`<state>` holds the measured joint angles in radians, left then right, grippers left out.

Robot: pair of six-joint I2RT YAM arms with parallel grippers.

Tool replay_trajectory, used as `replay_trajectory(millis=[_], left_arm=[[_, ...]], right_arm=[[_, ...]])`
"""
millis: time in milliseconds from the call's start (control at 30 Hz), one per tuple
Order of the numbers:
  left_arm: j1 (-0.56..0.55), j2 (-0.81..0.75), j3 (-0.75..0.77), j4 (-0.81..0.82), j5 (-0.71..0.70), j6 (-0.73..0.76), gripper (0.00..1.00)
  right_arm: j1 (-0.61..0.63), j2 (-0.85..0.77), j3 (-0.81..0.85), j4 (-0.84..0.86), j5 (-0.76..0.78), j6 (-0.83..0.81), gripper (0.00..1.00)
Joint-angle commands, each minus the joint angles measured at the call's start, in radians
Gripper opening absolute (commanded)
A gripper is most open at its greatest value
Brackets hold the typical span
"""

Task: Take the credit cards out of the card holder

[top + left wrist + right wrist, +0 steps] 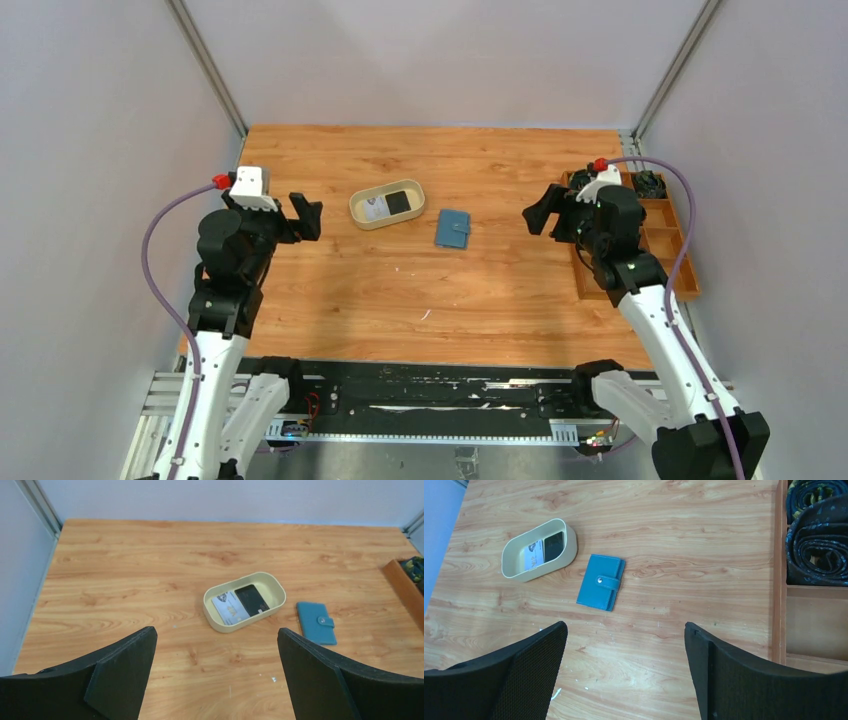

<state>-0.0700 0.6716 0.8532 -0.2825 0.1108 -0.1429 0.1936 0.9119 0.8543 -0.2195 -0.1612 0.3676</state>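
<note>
Top external view: I'm looking down over both arms, their bases sitting at the bottom of the frame.
Left gripper (pixel 305 217): hovering left of centre, fingers standing wide apart, holding nothing.
Right gripper (pixel 540 212): hovering right of centre, fingers likewise spread, nothing between them.
Card holder (pixel 453 229): lying shut and flat at mid-frame between the two grippers, clear of both. Its long axis is running bottom to top with a slight lean, and the snap tab is facing right.
Nearer arm: the right one, I'd say; in its wrist view the holder is sitting above and left of the finger gap.
Tray (pixel 362 215): resting just left of the holder, not touching it.
Credit cards (pixel 399 202): two are lying in the tray, one black, one whitish. Whether more are sitting inside the holder I cannot tell.
Table (pixel 400 290): wood grain showing, with a few pale specks.
Wooden organiser (pixel 662 240): sitting at the right edge, with dark rolled fabric in it.
Room: plain grey walls closing in on three sides.
</note>
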Motion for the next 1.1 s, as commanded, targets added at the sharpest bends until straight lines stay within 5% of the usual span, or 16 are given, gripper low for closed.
replay_trajectory(millis=[0,200,400,533,733,1067], left_arm=[[-0.009,0.029,0.034,-0.045,0.012,-0.012,1.0],[-0.01,0.058,0.025,-0.034,0.052,-0.027,1.0],[-0.01,0.074,-0.036,0.042,0.123,-0.126,1.0],[-0.01,0.068,-0.065,0.049,0.136,-0.16,1.0],[-0.011,0.049,-0.116,0.037,0.195,-0.259,1.0],[-0.011,0.003,-0.199,-0.02,0.314,-0.281,1.0]], right_arm=[[0.017,0.017,0.029,-0.043,0.017,0.012,0.91],[0.026,0.005,-0.017,0.064,-0.145,-0.093,0.92],[0.327,0.253,0.191,-0.06,0.194,-0.307,0.92],[0.338,0.47,0.312,-0.048,0.098,-0.344,0.91],[0.35,0.9,0.625,-0.278,-0.04,-0.41,0.85],[0.375,1.121,0.697,-0.296,0.043,-0.404,0.65]])
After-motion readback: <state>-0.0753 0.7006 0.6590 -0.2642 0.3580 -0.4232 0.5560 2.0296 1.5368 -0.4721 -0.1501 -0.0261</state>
